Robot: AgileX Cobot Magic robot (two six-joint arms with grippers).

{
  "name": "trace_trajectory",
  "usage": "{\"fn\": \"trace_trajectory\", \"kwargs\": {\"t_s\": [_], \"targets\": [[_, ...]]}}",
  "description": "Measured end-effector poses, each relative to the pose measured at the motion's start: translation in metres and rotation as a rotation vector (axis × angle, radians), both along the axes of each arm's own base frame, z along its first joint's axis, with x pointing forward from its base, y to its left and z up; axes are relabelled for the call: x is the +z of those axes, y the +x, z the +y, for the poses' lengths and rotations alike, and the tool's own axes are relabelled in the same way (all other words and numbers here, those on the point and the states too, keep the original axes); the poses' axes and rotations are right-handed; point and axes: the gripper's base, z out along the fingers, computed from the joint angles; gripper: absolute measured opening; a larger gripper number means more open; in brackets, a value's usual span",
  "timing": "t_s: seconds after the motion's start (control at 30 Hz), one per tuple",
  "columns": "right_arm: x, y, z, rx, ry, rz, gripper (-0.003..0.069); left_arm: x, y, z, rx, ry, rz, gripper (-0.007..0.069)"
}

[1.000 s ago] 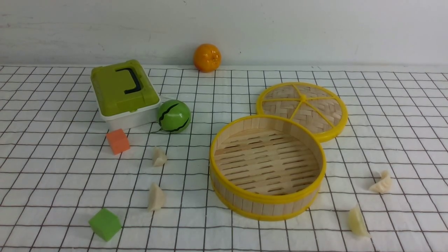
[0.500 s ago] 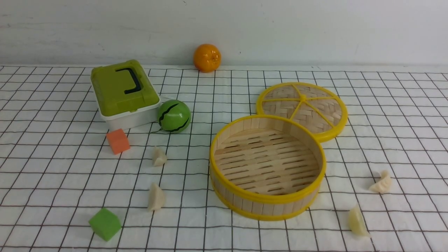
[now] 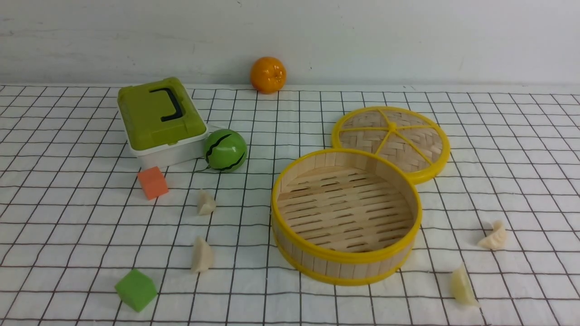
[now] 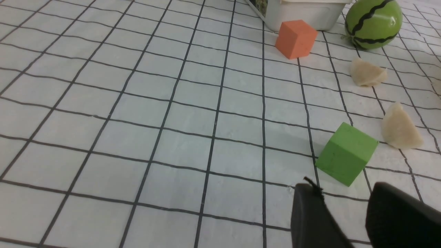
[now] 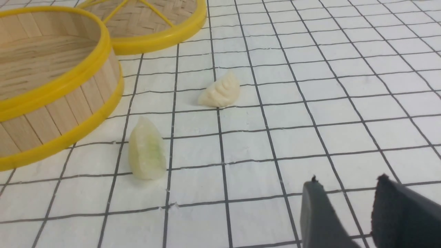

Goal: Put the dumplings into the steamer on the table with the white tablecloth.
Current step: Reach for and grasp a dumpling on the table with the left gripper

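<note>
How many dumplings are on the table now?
4 dumplings. Two left of the steamer: one near the orange cube, one near the green cube; two right of it, one behind the other. None seem hidden.

- Your front view looks forward across the whole surface point(image 3: 68, 217) to the back wall point(image 3: 408, 40), from farther off.
- Your left wrist view sits low and close; it shares the green cube point(image 4: 346, 153) and orange cube point(image 4: 296, 38) with the front view.
- Your right wrist view, equally low, shares the steamer point(image 5: 79, 100) and lid point(image 5: 137, 17).
</note>
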Motion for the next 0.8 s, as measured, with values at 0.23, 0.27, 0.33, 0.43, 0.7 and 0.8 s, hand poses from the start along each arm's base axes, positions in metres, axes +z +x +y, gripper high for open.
{"fn": "trace_trajectory", "kwargs": {"t_s": [0.23,0.27,0.33,0.43,0.7,0.8], "targets": [[0.0,0.0,0.0,0.0,0.003,0.0,0.024,0.0,0.0,0.0,0.0,0.0,0.0,0.0239],[0.0,0.0,0.0,0.0,0.005,0.0,0.024,0.0,0.0,0.0,0.0,0.0,0.0,0.0239],[0.0,0.0,0.0,0.001,0.012,-0.001,0.024,0.0,0.0,0.0,0.0,0.0,0.0,0.0239],[0.0,0.0,0.001,0.003,0.036,-0.002,0.024,0.001,0.0,0.0,0.0,0.0,-0.007,0.0239],[0.0,0.0,0.008,0.017,0.222,-0.01,0.024,0.008,0.002,-0.004,0.023,-0.294,-0.09,0.0239],[0.001,0.0,0.013,0.029,0.379,-0.011,0.024,0.015,0.003,-0.009,0.067,-0.748,-0.13,0.0239]]}}
